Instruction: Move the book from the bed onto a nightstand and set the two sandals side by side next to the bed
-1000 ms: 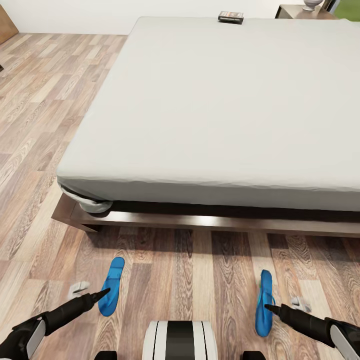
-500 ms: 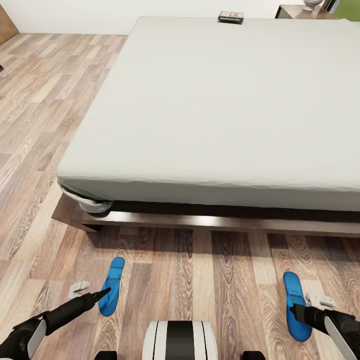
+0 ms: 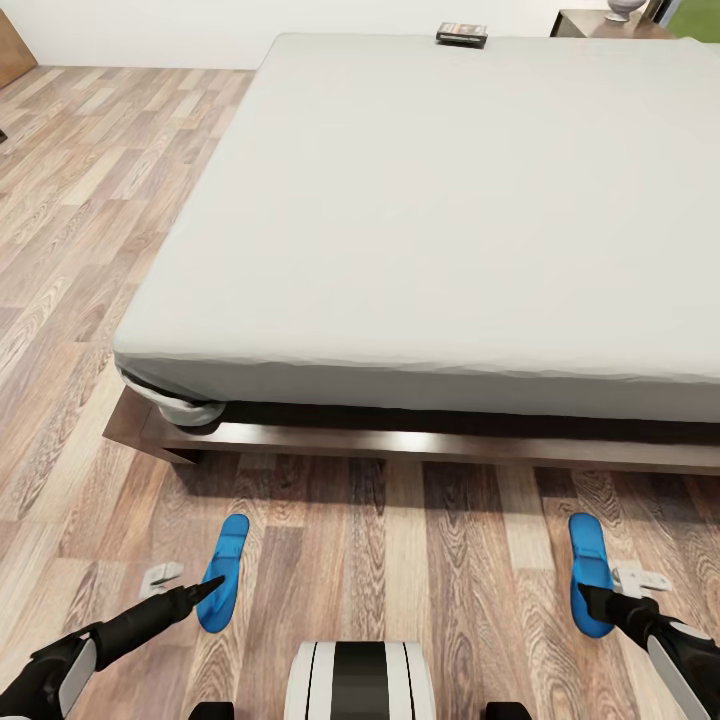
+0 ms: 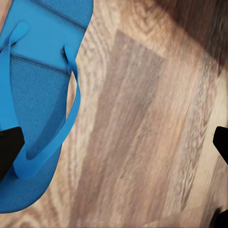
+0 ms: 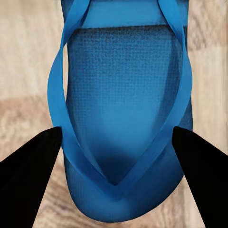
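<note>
One blue sandal (image 3: 222, 583) lies flat on the wood floor in front of the bed (image 3: 440, 230), and my left gripper (image 3: 197, 592) hovers at its near end, open. In the left wrist view that sandal (image 4: 35, 95) sits beside one finger, mostly outside the wide gap of the gripper (image 4: 116, 145). The other sandal (image 3: 590, 570) is far to the right, with my right gripper (image 3: 603, 600) shut on its near end. In the right wrist view both fingers press the sandal's (image 5: 123, 95) straps from outside, the gripper (image 5: 116, 137) centred on it. The book (image 3: 462, 33) lies at the bed's far edge.
A dark nightstand (image 3: 590, 22) with a pale object on top stands beyond the bed's far right corner. The bed's dark wooden frame (image 3: 400, 440) juts out low over the floor. Open plank floor (image 3: 90, 250) stretches to the left of the bed.
My right gripper has carried its sandal to the right and then a little toward the bed; it was on edge and now faces up. The left gripper and its sandal have stayed put.
</note>
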`<state>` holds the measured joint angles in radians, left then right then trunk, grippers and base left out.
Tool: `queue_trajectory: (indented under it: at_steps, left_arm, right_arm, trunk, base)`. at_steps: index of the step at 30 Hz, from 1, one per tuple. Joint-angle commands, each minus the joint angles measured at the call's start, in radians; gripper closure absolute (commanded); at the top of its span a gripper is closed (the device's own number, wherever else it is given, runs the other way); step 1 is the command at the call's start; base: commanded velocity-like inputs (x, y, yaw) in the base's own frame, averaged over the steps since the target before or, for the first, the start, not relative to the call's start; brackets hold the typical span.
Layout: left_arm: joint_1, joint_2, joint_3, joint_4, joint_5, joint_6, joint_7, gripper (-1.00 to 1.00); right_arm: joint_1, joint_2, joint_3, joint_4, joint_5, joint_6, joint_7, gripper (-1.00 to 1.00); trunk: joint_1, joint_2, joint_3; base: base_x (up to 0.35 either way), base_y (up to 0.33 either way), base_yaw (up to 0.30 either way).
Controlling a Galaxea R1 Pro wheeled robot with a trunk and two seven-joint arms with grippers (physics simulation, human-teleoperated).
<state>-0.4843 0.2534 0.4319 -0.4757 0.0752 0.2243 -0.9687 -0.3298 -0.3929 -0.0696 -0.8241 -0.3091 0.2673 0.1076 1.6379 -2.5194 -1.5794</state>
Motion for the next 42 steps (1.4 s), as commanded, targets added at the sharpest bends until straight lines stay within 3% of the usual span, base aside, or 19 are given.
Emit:
queue_trajectory:
  at_steps: [1, 9, 42]
  left_arm:
    - [0.0, -0.001, 0.002, 0.0, 0.005, 0.01, -0.004, -1.0]
    - [0.0, -0.008, 0.002, 0.001, 0.005, 0.012, -0.004, -1.0]
    - [0.0, -0.013, 0.004, 0.0, 0.005, 0.016, -0.004, -1.0]
  right_arm:
    - [0.0, 0.0, -0.003, -0.002, -0.005, 0.005, 0.004, 1.0]
    - [0.0, 0.0, -0.003, -0.003, -0.006, 0.003, 0.006, 1.0]
    - [0.0, 0.0, -0.002, -0.001, -0.008, 0.003, 0.0, 1.0]
  trunk:
    - [0.0, 0.0, -0.001]
    - [0.0, 0.0, -0.001]
    - [0.0, 0.0, -0.001]
  base:
    - [0.0, 0.0, 0.0]
    - [0.0, 0.097, 0.0]
    - [0.0, 0.311, 0.0]
